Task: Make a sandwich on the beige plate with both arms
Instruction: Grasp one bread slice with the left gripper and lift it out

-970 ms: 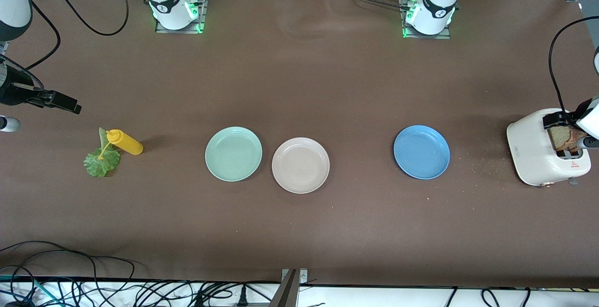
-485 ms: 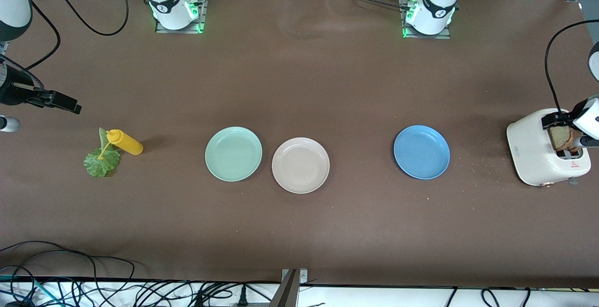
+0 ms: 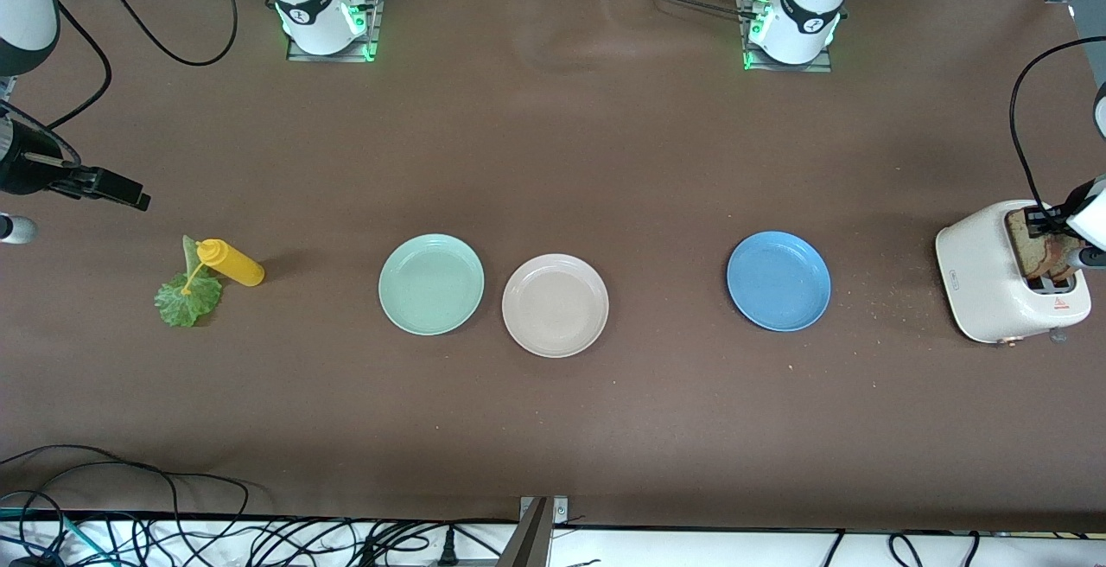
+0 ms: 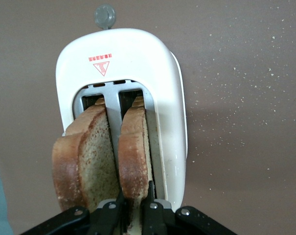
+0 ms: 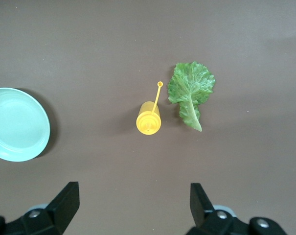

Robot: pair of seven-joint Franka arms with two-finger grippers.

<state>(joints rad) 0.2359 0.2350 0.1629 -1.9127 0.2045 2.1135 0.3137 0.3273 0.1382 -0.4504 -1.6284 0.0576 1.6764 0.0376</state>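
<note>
A: Count, please.

B: Three plates on the brown surface [image 3: 553,143]: the beige plate [image 3: 555,305], a mint-green plate [image 3: 431,284] just beside it toward the right arm's end, a blue plate [image 3: 778,281] apart from it toward the left arm's end. All three hold nothing.

A: Bread?

B: Two slices [image 4: 91,159], upright, one per slot, in the white toaster [image 3: 994,277] at the left arm's end, well apart from the beige plate.

A: The pincers?

B: Left pincer [image 4: 133,215] over the toaster, clamped on the bread slice [image 4: 133,154] in one slot. Right pincer [image 5: 133,205] waits, fingers spread wide, above one lettuce leaf [image 5: 190,93] and one yellow squeeze bottle [image 5: 148,118].
</note>
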